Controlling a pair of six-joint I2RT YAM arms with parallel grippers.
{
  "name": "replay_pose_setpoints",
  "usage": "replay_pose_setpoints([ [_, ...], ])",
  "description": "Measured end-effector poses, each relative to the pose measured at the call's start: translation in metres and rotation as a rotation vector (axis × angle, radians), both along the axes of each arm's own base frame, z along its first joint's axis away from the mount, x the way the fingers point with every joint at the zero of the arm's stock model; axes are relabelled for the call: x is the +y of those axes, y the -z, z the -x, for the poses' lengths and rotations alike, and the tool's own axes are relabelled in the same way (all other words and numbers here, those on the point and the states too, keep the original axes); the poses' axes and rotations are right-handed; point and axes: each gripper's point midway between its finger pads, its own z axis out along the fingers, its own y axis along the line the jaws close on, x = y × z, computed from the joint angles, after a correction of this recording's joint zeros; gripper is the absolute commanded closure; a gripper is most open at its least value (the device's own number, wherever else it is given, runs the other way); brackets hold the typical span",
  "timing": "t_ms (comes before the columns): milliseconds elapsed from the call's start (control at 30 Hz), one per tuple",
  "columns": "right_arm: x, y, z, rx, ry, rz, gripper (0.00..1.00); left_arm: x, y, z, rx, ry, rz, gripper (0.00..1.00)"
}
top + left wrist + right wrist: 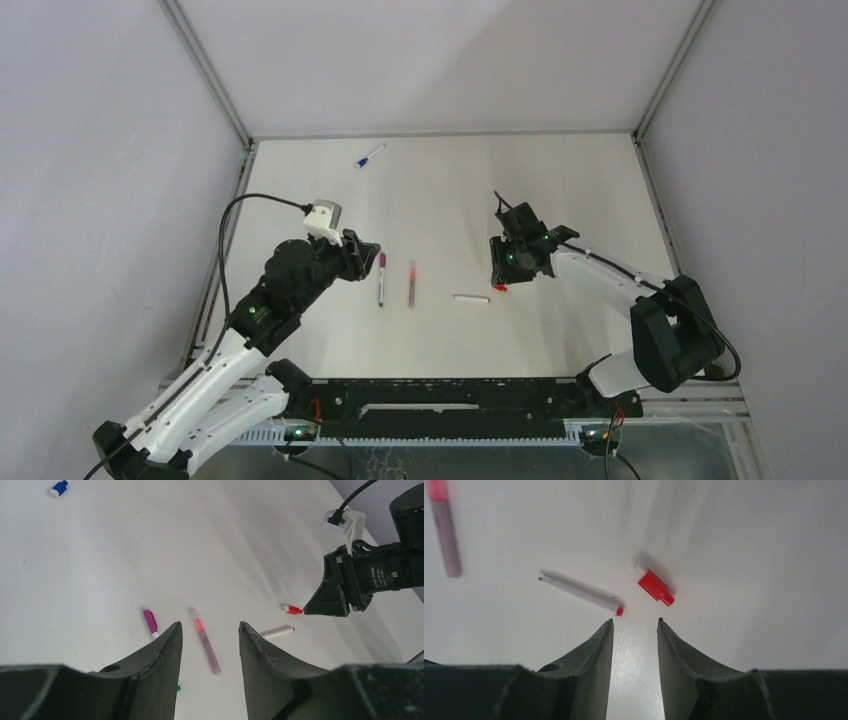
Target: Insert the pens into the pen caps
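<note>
The left arm rises from its base at the near edge, bends at the elbow and leans its wrist inward over the white tabletop, so the left jaws point slantwise down toward the middle. The left jaws stand partly apart and hold nothing (in the wrist view the dark fingers frame only the surface beyond them). Just past the gap, in line with it, lies a pinkish-red marker pen with a greyish barrel, blurred in every view. Outside the left-hand finger lies a white pen with a magenta-purple cap, its lower end hidden behind that finger. Far ahead of these jaws, well apart from everything else, lies a white pen with a blue cap.

The right arm folds sharply at its black elbow and reaches back inward, its wrist dipped so the right jaws face down, close over the tabletop. The right jaws are also partly apart and empty. Just ahead of the gap, a little toward the right-hand finger, lies a short red plastic cap with a white stub at its far end. Ahead of the left-hand finger lies a thin white pen with a red end, slanted, with the red end nearest the jaws (near the cap, not touching it).
</note>
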Motion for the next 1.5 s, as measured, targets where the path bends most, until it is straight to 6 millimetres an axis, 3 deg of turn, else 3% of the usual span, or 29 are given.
replay_pose_setpoints([
  [333,-0.005,0.010,0.012,-0.012,-0.096,0.135,0.58,0.002,0.004,0.005,0.024,-0.003,0.004,0.52],
  [667,0.049,0.010,0.041,-0.048,-0.400,0.124,0.61,0.004,0.024,0.010,0.075,0.002,-0.022,0.53],
  [933,0.053,0.031,0.031,-0.042,-0.446,0.223,0.61,0.004,0.024,0.015,0.083,0.010,-0.011,0.53],
  [1233,0.062,0.029,0.011,-0.094,-0.458,0.249,0.61,0.003,0.023,0.017,0.088,0.023,-0.002,0.53],
  [1500,0.072,0.036,0.018,-0.073,-0.513,0.235,0.62,0.004,0.019,0.019,0.074,0.023,0.008,0.53],
])
